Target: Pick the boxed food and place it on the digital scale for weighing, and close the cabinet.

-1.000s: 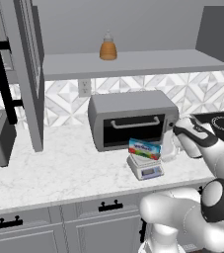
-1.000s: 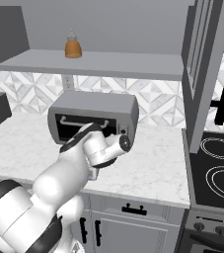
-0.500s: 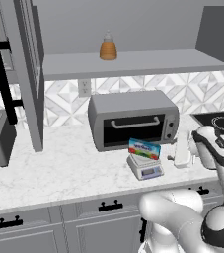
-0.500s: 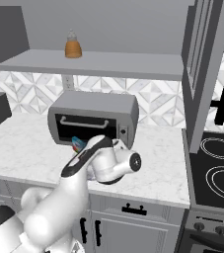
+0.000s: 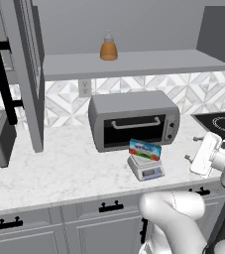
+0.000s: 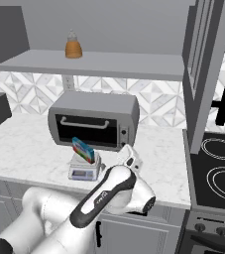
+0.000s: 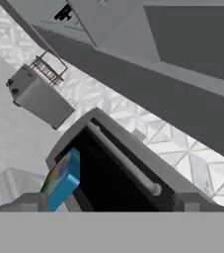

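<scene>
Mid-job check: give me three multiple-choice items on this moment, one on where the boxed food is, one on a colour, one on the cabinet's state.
1. Where is the boxed food?
A. on the shelf
B. on the digital scale
C. inside the toaster oven

2. What colour is the bottle on the shelf?
A. orange
B. green
C. white

3. What state is the cabinet in?
A. shut
B. door missing
C. door open

Answers:
1 B, the box stands on the scale's top plate in front of the toaster oven.
2 A, its body is orange under a pale cap.
3 C, the door swings out edge-on over the counter.
</scene>
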